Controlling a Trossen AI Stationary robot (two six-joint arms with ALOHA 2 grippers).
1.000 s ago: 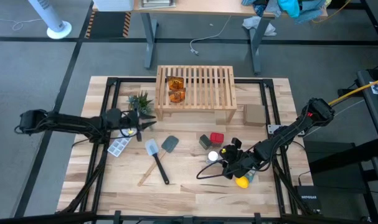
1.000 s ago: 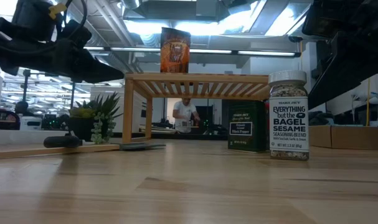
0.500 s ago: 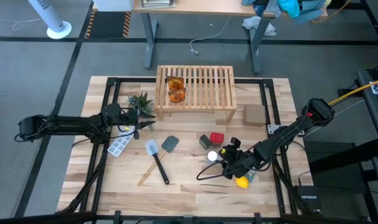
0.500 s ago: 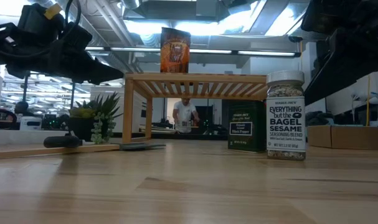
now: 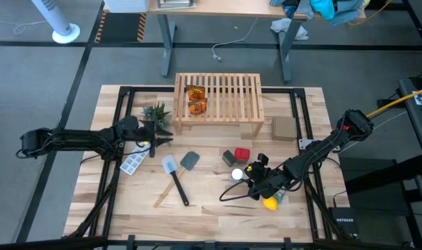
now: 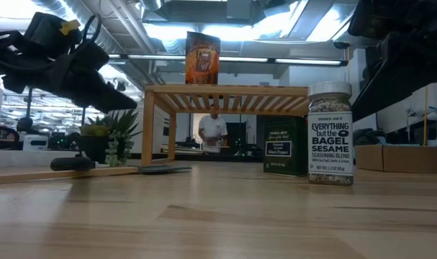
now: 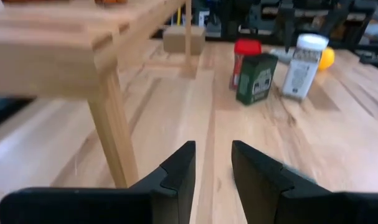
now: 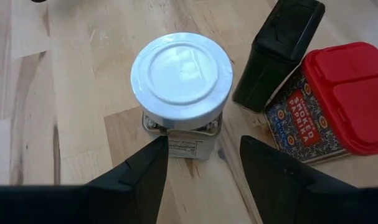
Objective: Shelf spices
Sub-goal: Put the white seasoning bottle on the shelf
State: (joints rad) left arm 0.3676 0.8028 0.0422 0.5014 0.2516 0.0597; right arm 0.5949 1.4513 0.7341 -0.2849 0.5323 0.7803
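Right gripper (image 8: 201,163), fingers spread, straddles the white-capped bottle (image 8: 181,81), with black box (image 8: 276,53) at 1 o'clock, aligned for grasping. Left gripper (image 7: 208,171) lowers, part open, beside the shelf (image 5: 219,97).

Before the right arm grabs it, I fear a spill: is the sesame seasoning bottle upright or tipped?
Upright: the seasoning bottle stands on its base, white cap on top, beside the black pepper tin.
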